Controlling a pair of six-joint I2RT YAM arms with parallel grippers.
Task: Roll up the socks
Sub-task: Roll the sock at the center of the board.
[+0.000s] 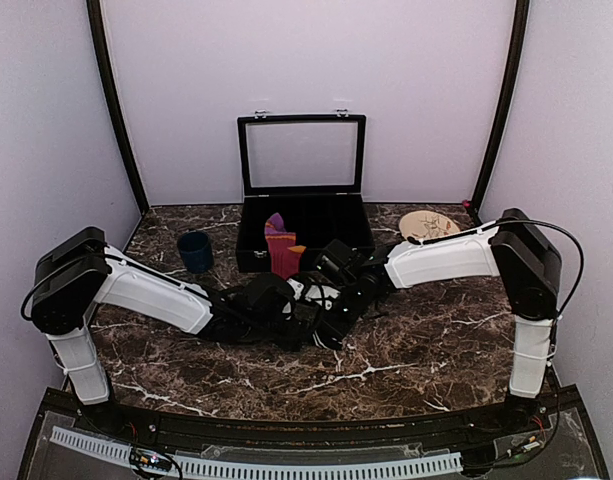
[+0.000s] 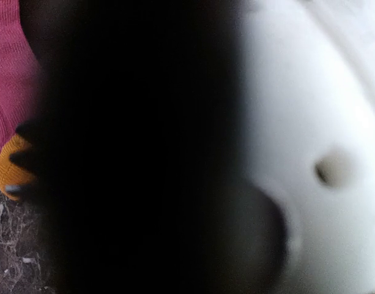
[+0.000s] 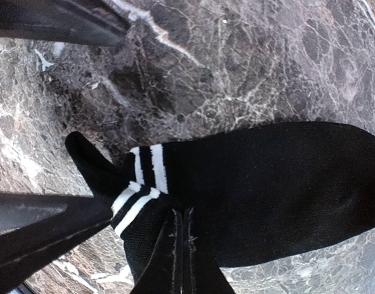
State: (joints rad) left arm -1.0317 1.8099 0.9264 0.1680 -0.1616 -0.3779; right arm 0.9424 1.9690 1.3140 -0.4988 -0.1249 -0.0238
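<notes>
The black sock (image 3: 267, 184) with white stripes lies on the marble table, its cuff folded over at the left. My right gripper (image 3: 182, 242) has its fingers pressed together on the folded cuff. In the top view both grippers meet over this sock (image 1: 308, 322) at mid-table: right gripper (image 1: 333, 318), left gripper (image 1: 284, 312). The maroon-red sock (image 1: 280, 247) with purple bands and orange toe hangs at the black box's front. It shows in the left wrist view (image 2: 10, 73) with its orange end (image 2: 13, 162). The rest of that view is blocked by black and white blur, hiding the left fingers.
An open black box (image 1: 302, 235) with a raised glass lid stands at the back centre. A dark blue cup (image 1: 195, 251) sits left of it. A tan plate (image 1: 428, 225) lies at the back right. Dark bars cross the right wrist view's left side (image 3: 46, 233).
</notes>
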